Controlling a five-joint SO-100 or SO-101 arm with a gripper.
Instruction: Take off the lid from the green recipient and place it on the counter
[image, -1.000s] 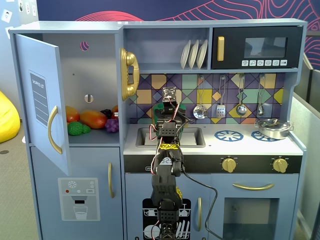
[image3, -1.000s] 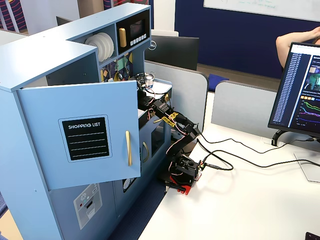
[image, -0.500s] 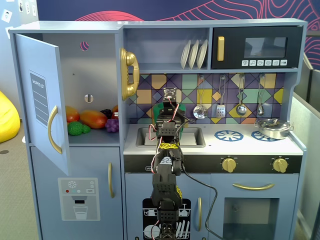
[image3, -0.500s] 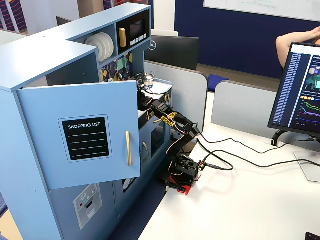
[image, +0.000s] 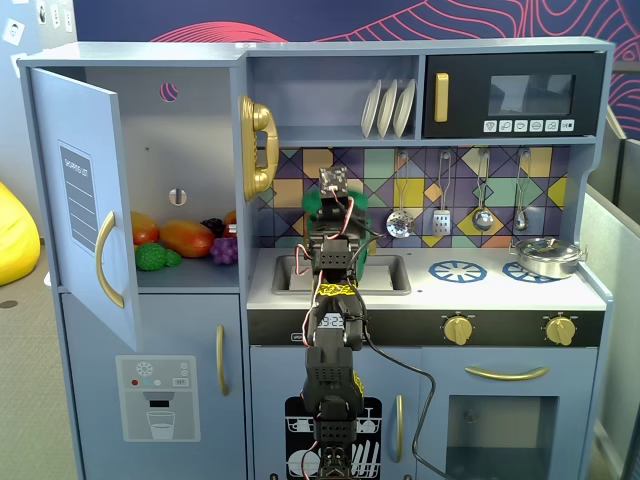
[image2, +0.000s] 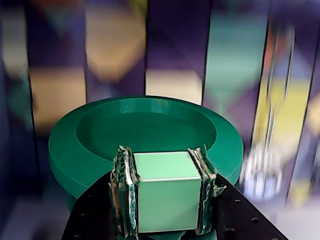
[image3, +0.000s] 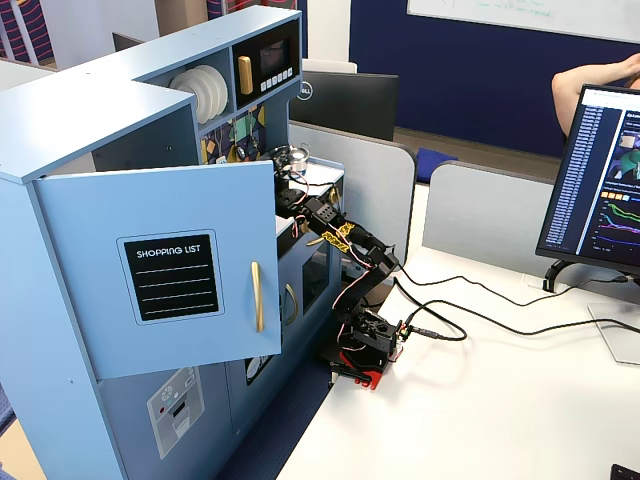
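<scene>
In the wrist view my gripper (image2: 167, 160) is shut on the light green tab (image2: 167, 200) of the round dark-green lid (image2: 90, 150), one finger (image2: 125, 175) on each side of it. The background there is blurred. In a fixed view the gripper (image: 338, 215) is above the sink, and the arm hides most of the green recipient (image: 366, 252); only green edges show beside it. I cannot tell whether the lid rests on the recipient or is lifted off. The white counter (image: 430, 292) lies in front and to the right.
A steel pan (image: 545, 258) sits on the right burner ring; another blue ring (image: 458, 270) is beside the sink (image: 392, 276). Utensils hang on the tiled back wall. The fridge door (image: 85, 200) stands open at left. The arm's base (image3: 365, 345) stands on a white desk.
</scene>
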